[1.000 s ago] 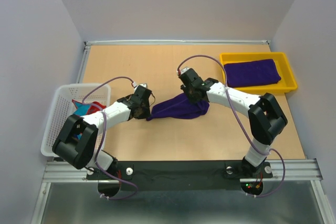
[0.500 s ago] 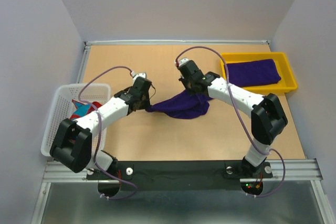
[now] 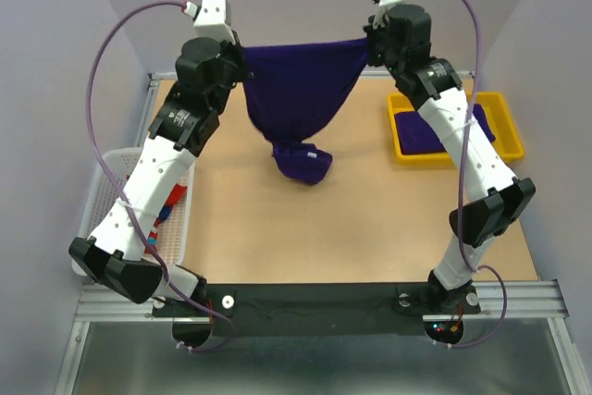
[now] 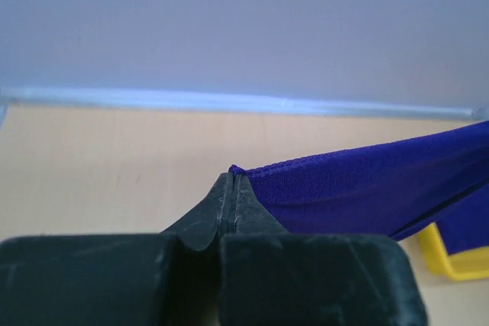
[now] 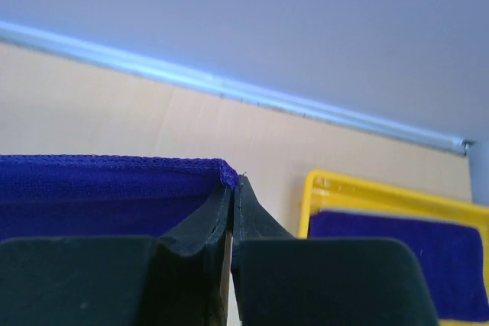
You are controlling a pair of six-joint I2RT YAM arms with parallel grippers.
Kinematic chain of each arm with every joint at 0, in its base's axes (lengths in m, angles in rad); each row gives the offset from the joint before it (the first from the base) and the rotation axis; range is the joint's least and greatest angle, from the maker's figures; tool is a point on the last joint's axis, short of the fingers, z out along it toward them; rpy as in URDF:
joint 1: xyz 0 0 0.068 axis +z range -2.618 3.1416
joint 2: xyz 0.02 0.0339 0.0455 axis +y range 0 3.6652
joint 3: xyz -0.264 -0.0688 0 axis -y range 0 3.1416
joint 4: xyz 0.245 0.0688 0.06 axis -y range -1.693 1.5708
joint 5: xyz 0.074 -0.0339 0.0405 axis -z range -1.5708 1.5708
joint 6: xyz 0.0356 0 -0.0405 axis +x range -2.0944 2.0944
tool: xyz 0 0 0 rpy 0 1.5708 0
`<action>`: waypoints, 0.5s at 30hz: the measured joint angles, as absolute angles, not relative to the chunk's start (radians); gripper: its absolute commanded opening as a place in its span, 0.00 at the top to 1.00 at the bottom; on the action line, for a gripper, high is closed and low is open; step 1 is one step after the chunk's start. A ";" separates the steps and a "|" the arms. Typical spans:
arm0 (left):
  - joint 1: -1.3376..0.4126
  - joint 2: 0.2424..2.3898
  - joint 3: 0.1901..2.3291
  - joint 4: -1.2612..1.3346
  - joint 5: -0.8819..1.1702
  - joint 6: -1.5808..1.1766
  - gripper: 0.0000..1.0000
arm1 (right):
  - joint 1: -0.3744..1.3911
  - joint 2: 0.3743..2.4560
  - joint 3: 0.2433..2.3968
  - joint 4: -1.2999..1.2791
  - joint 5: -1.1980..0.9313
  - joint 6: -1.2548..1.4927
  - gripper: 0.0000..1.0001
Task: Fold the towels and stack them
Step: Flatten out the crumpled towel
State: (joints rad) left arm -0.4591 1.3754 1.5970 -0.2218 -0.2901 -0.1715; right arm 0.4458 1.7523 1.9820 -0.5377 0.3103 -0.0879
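Observation:
A deep purple towel [image 3: 301,90] hangs spread between my two raised grippers, its lower end bunched [image 3: 301,164] just over the table. My left gripper [image 3: 242,53] is shut on the towel's left top corner, and my right gripper [image 3: 367,43] is shut on the right top corner. In the left wrist view the closed gripper [image 4: 231,179] pinches the towel's hem [image 4: 359,185]. The right wrist view shows the same pinch by that gripper [image 5: 233,181] on the towel's edge [image 5: 99,188]. A second purple towel [image 3: 418,131] lies folded in the yellow tray. A red towel [image 3: 171,203] sits in the basket.
The yellow tray [image 3: 507,131] stands at the right side of the table, partly behind my right arm. A white mesh basket [image 3: 100,187] stands at the left edge, under my left arm. A metal rail [image 5: 229,85] runs along the table's far edge below the wall.
Both arms have risen from the table and spread apart, lifting the purple towel up and stretching its top edge. My right gripper closed on the towel's corner during this.

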 measured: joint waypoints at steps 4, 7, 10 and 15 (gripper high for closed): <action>-0.468 1.377 1.728 -0.158 -0.245 -0.067 1.00 | 0.412 1.763 2.159 -0.517 0.252 -0.111 0.99; -0.467 1.376 1.792 -0.131 -0.207 0.005 1.00 | 0.412 1.762 2.231 -0.507 0.220 -0.142 1.00; -0.467 1.353 1.803 -0.117 -0.164 0.063 1.00 | 0.411 1.742 2.249 -0.496 0.173 -0.171 0.99; -0.472 1.264 1.790 -0.128 -0.102 0.121 1.00 | 0.411 1.666 2.195 -0.493 0.071 -0.197 1.00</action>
